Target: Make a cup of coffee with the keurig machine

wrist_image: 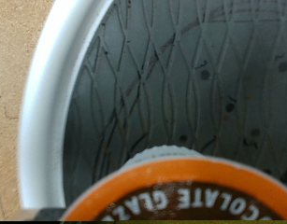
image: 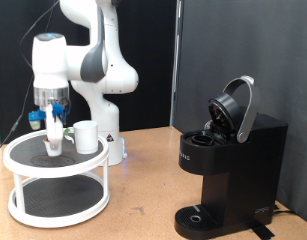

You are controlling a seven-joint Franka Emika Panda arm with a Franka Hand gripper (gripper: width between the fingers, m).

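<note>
One cup [image: 86, 136], one keurig machine [image: 229, 170], one pod [wrist_image: 180, 191], seemingly one two-tier stand [image: 57, 180].

On the tabletop [image: 143, 180], a two-tier round stand [image: 55, 185] sits at the exterior view's left and the keurig machine [image: 231, 170] stands well apart at the exterior view's right, its hinged lid [image: 236, 108] tilted up and back over the top opening. The cup [image: 86, 136] stands upright on the stand's upper tier, towards that tier's right side, and the claw [image: 56, 140] hangs down onto the same tier just to the cup's left. In the wrist view, a coffee pod [wrist_image: 180, 191] is held in the claw over the tier's mat [wrist_image: 180, 75], inside the raised rim [wrist_image: 50, 103].
</note>
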